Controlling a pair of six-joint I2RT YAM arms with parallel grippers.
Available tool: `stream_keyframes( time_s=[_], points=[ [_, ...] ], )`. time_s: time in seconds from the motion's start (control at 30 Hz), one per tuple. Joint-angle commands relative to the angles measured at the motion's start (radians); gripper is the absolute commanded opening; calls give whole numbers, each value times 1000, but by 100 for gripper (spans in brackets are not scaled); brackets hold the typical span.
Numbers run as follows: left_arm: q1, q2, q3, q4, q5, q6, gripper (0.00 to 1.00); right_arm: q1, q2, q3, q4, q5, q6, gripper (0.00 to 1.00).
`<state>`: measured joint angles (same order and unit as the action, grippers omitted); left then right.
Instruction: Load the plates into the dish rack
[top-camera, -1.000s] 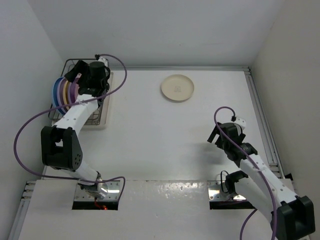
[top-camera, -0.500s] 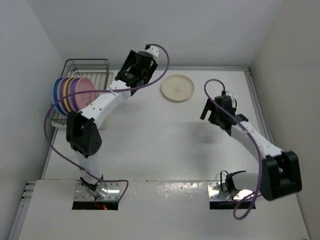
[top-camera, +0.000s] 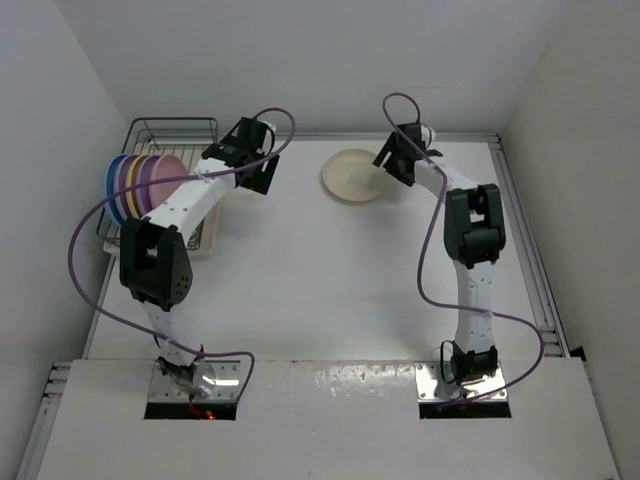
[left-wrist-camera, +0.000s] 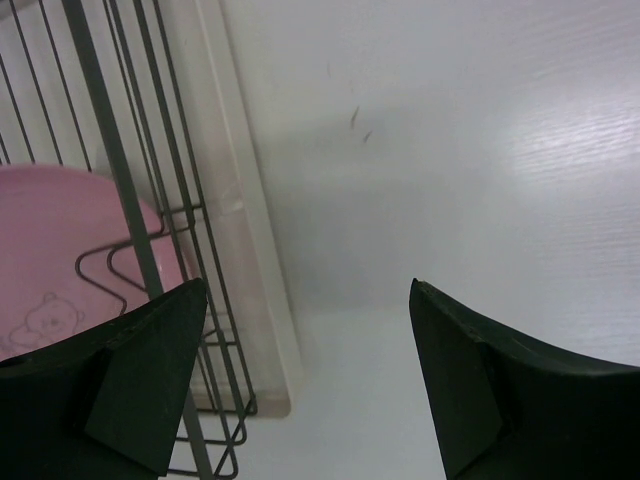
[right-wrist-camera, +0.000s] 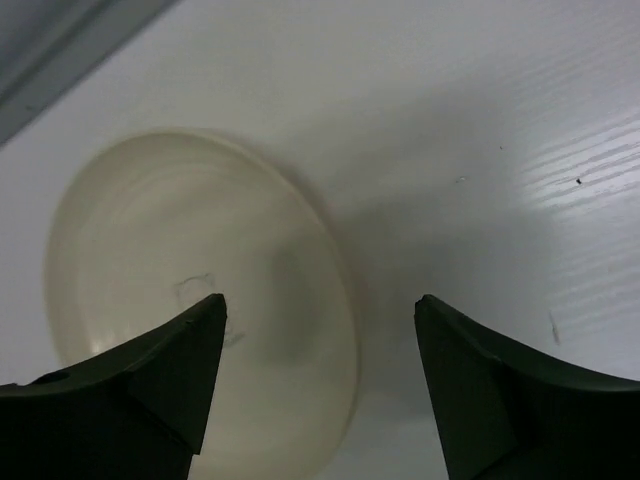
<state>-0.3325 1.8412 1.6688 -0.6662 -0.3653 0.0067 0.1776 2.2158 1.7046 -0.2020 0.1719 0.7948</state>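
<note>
The cream plate (top-camera: 352, 177) lies flat on the white table at the back middle. It also shows in the right wrist view (right-wrist-camera: 190, 300). My right gripper (top-camera: 388, 162) (right-wrist-camera: 320, 330) is open and hangs over the plate's right rim. The dish rack (top-camera: 170, 135) stands at the back left and holds several plates on edge, the pink plate (top-camera: 160, 188) outermost. The left wrist view shows the rack wires (left-wrist-camera: 110, 170) and the pink plate (left-wrist-camera: 50, 250). My left gripper (top-camera: 262, 178) (left-wrist-camera: 305, 330) is open and empty over bare table just right of the rack.
The rack's beige tray edge (left-wrist-camera: 240, 220) runs beside the left gripper. White walls close the table at the back and both sides. A metal rail (top-camera: 520, 220) runs along the right edge.
My right arm has stretched to the back and now hovers over the cream plate. My left gripper has come down to the right of the rack. The plates have not moved.
</note>
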Motion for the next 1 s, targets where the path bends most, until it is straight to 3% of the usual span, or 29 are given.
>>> stream_keyframes(
  time_s=[0.0,0.17,0.2,0.23,0.33,0.4,0.53,0.67,0.77,0.97],
  points=[
    [23,-79,-37,-16,2,-20,87,-1,113,119,-118,5,92,76],
    [43,-89,-37,-16,2,-20,87,14,168,99,-76,-11,167,53],
    [52,-89,-37,-16,11,-20,87,14,165,69,-65,-11,170,46],
    [52,-89,-37,-16,11,-20,87,17,162,61,-66,-9,170,25],
    [52,-89,-37,-16,34,-20,87,16,107,-2,-51,-23,152,0],
    [52,-89,-37,-16,60,-20,87,28,33,-115,1,-38,74,0],
    [52,-89,-37,-35,239,16,87,63,-174,-415,264,-115,-72,0],
    [32,-89,-61,-44,397,56,87,158,-389,-575,328,-143,-236,0],
    [1,-89,-84,-64,491,79,81,210,-539,-757,426,-164,-266,0],
    [-8,-108,-118,-64,611,101,71,284,-711,-913,527,-233,-279,0]
  ],
)
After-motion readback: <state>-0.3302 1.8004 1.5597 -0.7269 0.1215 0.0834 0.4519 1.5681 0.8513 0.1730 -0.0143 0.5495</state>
